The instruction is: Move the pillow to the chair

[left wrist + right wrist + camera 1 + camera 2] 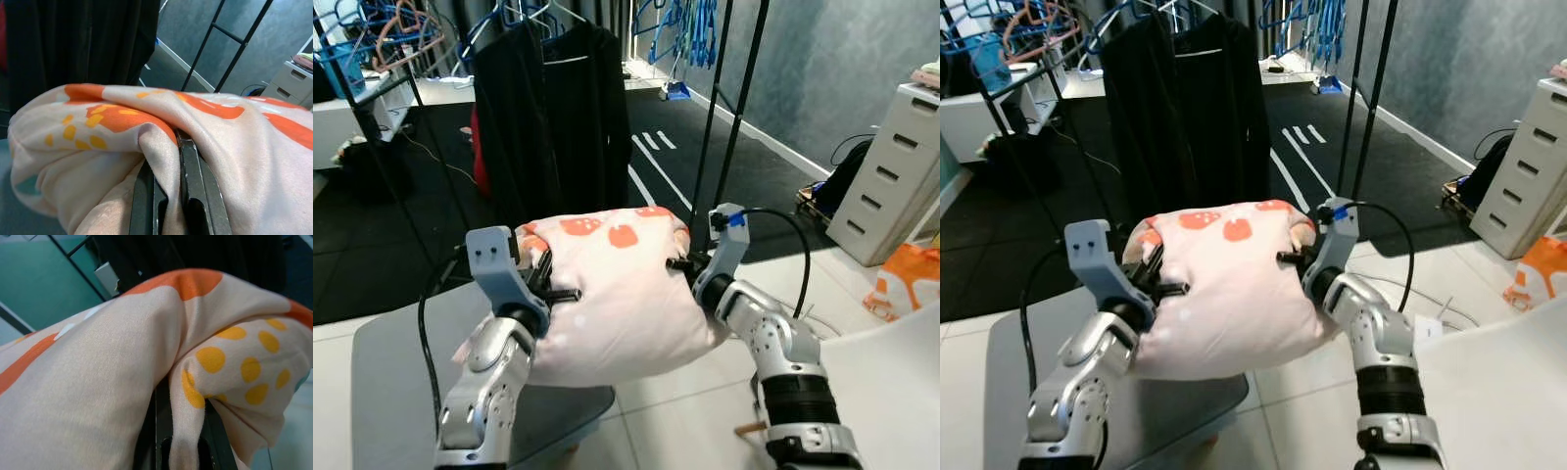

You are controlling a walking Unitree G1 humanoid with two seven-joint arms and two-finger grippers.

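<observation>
Pale pink pillow [617, 294] with orange patches is held up in the air between both arms, above a grey seat [391, 382] and in front of a rack of black clothes [553, 108]. Left end effector [553, 289] pinches a fold at one end; right end effector [683, 262] pinches fabric at the other.

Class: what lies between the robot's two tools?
The pillow, pinched by the left tool and the right tool; clearest in the eye views.
</observation>
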